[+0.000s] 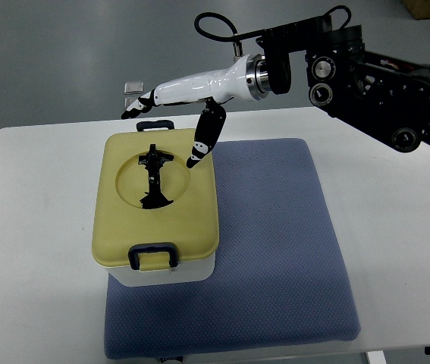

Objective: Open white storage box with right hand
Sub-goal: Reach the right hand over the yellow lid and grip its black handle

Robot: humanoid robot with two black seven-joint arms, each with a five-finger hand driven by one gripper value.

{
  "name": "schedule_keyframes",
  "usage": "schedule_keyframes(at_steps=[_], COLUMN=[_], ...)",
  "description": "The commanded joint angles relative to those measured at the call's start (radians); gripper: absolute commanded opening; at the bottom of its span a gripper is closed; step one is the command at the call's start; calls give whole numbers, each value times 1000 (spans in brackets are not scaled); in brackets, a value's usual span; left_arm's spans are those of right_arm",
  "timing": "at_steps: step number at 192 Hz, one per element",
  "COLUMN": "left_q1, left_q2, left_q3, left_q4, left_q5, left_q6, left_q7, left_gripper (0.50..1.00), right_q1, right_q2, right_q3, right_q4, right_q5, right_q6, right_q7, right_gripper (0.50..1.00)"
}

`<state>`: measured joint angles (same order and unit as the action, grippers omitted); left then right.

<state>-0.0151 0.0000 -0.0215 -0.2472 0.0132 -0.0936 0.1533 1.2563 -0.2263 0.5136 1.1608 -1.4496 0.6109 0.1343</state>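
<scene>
While the lid (156, 199) remained seated flat on the white storage box (161, 270), I judged the task barely begun: nothing about the box looked opened. It sat on the left part of a blue mat (275, 250), which in turn lay on the white table (32, 227). The lid was pale yellow, with a round recess in its top holding a black folding handle (154, 178), and I could see a dark latch at the near edge (152, 255) and another at the far edge (155, 125). Both appeared closed down against the lid, though I could not be sure of the far one from this steep angle.

My right hand (180, 102) came in from the picture's right, reaching over the far side of the box. Its fingers (140, 102) were stretched out nearly straight past the far rim and held nothing; the thumb (204, 139) hung down apart from them, its tip just over the lid's far right corner. Whether the thumb touched the lid I could not tell.

By my estimate, everything of substance was left: release the latches, then lift the lid. My left hand was out of sight.
</scene>
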Motion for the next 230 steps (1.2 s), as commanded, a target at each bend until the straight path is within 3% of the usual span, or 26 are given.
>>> schedule_keyframes(at_steps=[1, 83, 140, 167, 182, 222, 230], left_q1=[0, 0, 0, 0, 0, 0, 0], left_q2=[0, 0, 0, 0, 0, 0, 0], left_q3=[0, 0, 0, 0, 0, 0, 2], left_q4=[-1, 0, -1, -1, -1, -3, -3], left_q5=[1, -1, 1, 1, 1, 1, 1], left_q6=[0, 0, 0, 2, 0, 0, 0], left_q7=[0, 0, 0, 0, 0, 0, 0], left_gripper=[1000, 1000, 1000, 1000, 1000, 1000, 1000], right_q1=[-28, -87, -95, -95, -95, -115, -121], right_q2=[12, 51, 59, 64, 64, 65, 65], right_q3=[2, -3, -6, -7, -12, -14, -14], right_q4=[20, 22, 22, 20, 22, 20, 20], right_q5=[0, -6, -8, -9, -18, -38, -41], right_q6=[0, 0, -97, -125, -141, -163, -169], right_q7=[1, 1, 1, 1, 1, 1, 1], right_gripper=[964, 962, 940, 895, 823, 791, 748])
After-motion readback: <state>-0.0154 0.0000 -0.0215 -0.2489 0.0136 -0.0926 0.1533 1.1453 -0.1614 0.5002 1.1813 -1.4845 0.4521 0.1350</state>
